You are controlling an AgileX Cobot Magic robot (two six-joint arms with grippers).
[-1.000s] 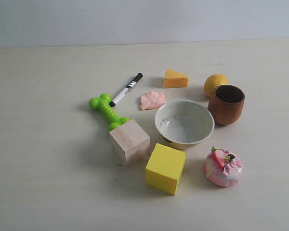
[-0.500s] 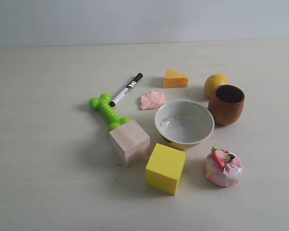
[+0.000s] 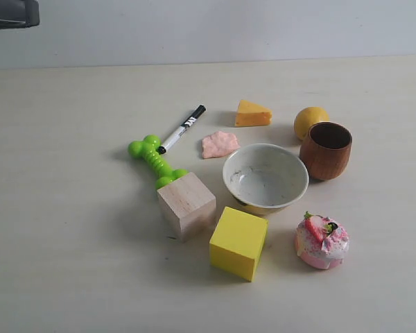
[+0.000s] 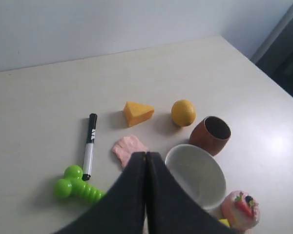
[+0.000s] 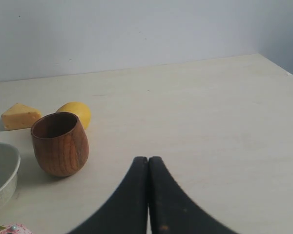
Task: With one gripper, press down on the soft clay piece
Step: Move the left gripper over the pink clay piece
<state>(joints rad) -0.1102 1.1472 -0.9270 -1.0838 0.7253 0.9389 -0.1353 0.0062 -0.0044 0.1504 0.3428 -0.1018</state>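
The soft clay piece [image 3: 220, 144] is a flat pale salmon-pink lump lying between the black marker and the white bowl. In the left wrist view my left gripper [image 4: 146, 155] is shut with nothing in it, high above the table, and its tips overlap the near edge of the clay [image 4: 128, 147]. A dark grey part of the left arm [image 3: 12, 12] shows in the exterior view's top left corner. My right gripper [image 5: 148, 160] is shut and empty, off to the side of the wooden cup, away from the clay. A sliver of the clay is at the left edge of the right wrist view.
Around the clay lie an orange cheese wedge [image 3: 252, 114], a black-and-white marker [image 3: 182, 129], a green bone toy [image 3: 154, 161], a white bowl [image 3: 265, 178], a wooden cup [image 3: 325, 150], a lemon [image 3: 310, 119], a wooden cube [image 3: 186, 205], a yellow cube [image 3: 238, 242] and a strawberry cupcake [image 3: 322, 241].
A dark part of the left arm has come into the exterior view's top left corner. The objects on the table have not moved.
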